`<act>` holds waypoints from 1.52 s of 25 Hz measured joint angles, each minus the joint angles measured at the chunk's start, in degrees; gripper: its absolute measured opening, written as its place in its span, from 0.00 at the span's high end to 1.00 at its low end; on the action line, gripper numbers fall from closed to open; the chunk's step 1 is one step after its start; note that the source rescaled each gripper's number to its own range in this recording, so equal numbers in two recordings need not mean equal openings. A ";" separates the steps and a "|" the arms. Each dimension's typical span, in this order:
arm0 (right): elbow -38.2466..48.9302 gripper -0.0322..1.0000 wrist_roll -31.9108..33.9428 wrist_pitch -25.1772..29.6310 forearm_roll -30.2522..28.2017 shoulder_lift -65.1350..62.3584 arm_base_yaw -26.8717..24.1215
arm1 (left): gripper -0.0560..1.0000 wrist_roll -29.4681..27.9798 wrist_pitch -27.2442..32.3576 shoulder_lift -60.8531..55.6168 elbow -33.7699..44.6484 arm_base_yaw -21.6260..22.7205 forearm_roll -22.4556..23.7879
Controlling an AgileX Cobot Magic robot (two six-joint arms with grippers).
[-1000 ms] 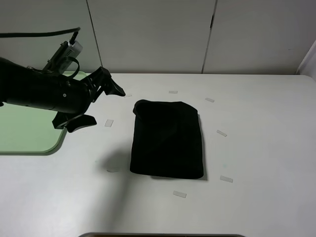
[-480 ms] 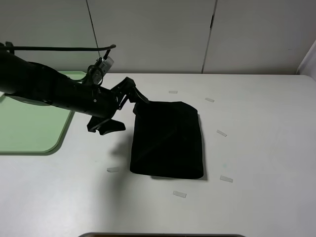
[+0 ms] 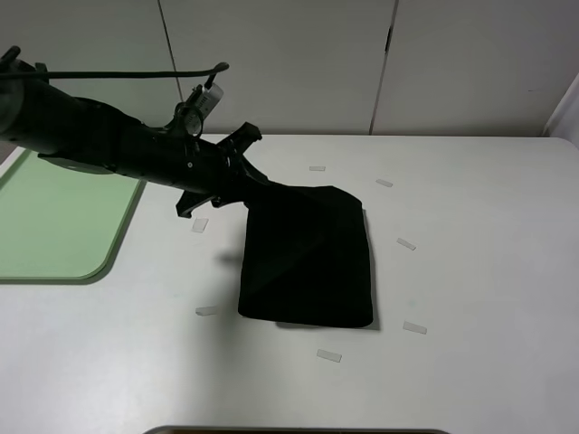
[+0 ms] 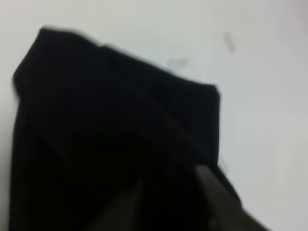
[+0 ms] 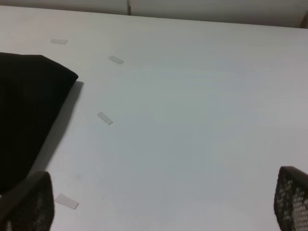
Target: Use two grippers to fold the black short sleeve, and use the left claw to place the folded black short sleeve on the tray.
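Note:
The black short sleeve lies folded into a rectangle in the middle of the white table. It fills most of the blurred left wrist view, and its edge shows in the right wrist view. My left gripper has reached across to the shirt's far left corner, with its jaws closing on the cloth. One grey finger shows over the fabric. My right gripper is open and empty, right of the shirt and out of the exterior view. The green tray lies at the left.
Several small tape strips lie on the table around the shirt, such as one strip and another. White cabinet doors stand behind the table. The left arm's cable arcs above the tray.
My left arm has swung right from above the tray to the shirt's far left corner and come down toward it. The shirt has not moved.

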 joint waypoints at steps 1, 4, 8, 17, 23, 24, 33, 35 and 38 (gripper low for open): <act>0.00 0.00 0.00 0.00 0.00 0.00 0.00 | 0.77 0.77 0.00 0.00 -0.61 0.00 0.00; 0.00 0.00 0.00 0.00 0.00 0.00 0.00 | 0.89 2.58 0.00 0.00 -2.06 0.00 0.00; 0.00 0.00 0.00 0.00 0.00 0.00 0.00 | 0.94 4.30 0.00 0.04 -3.80 0.00 0.00; 0.00 0.00 0.00 0.00 0.00 0.00 0.00 | 0.94 10.25 -0.27 4.73 -9.99 -2.35 -0.03; 0.00 0.00 0.00 0.00 0.00 0.00 0.00 | 0.94 11.49 -5.62 11.25 -16.95 -8.69 -0.03; 0.00 0.00 0.00 0.00 0.00 0.00 0.00 | 0.94 11.55 -7.12 11.55 -17.67 -9.44 -0.03; 0.00 0.00 0.00 0.00 0.00 0.00 0.00 | 0.64 13.27 -16.63 12.08 -19.95 -12.53 -0.03; 0.00 0.00 0.00 0.00 0.00 0.00 0.00 | 0.47 14.54 -16.91 12.08 -20.37 -12.53 0.30; 0.00 0.00 0.00 0.00 0.00 0.00 0.00 | 0.36 18.11 -17.11 12.10 -21.87 -12.53 2.24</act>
